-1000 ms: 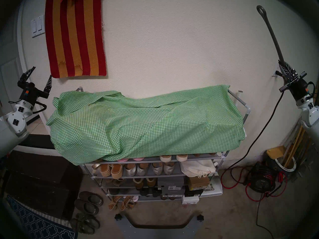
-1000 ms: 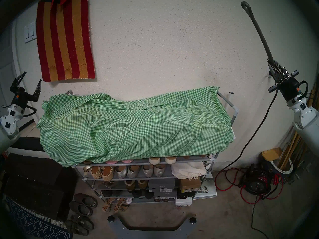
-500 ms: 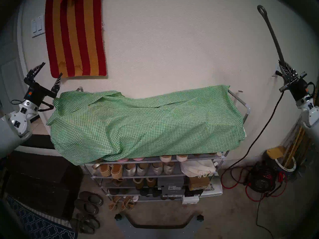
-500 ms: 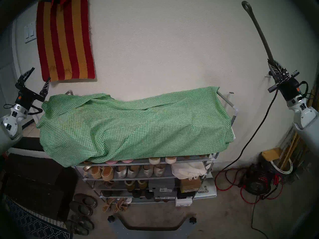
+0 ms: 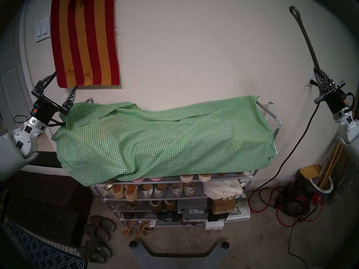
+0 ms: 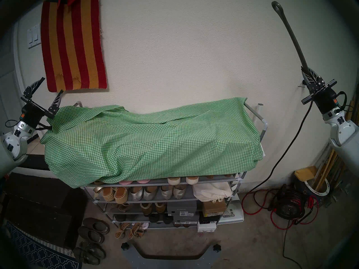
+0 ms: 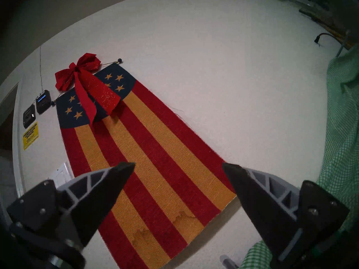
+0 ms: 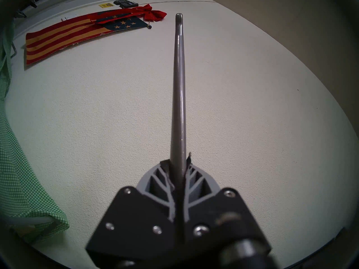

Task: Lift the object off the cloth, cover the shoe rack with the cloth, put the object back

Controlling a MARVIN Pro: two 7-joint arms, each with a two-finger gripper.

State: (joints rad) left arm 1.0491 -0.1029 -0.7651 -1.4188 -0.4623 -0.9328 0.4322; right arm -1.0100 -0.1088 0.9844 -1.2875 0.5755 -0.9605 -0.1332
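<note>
Your right gripper (image 5: 317, 73) is clamped on the shoehorn (image 5: 308, 39), pinching it near its lower end so the slim grey shaft stands up along the wall, tilted a little, with the ring loop at the top; in the right wrist view the shaft (image 8: 178, 99) runs straight out from between the closed fingers. That arm is raised to the right of the shoe rack (image 5: 276, 125), well apart from it.

Your left gripper (image 5: 65, 80) has its jaws spread wide with nothing between them, pointing up toward the lower edge of the striped hanging (image 5: 85, 39) on the wall. It sits just beside the rack's left end, close to the bunched corner of the cloth (image 5: 159, 138).

You can see the green gingham cloth draped over the rack's top tier, rumpled, hanging over the front and left side, with the shoes (image 5: 155, 191) and boxes (image 5: 192, 208) on the lower tiers uncovered
</note>
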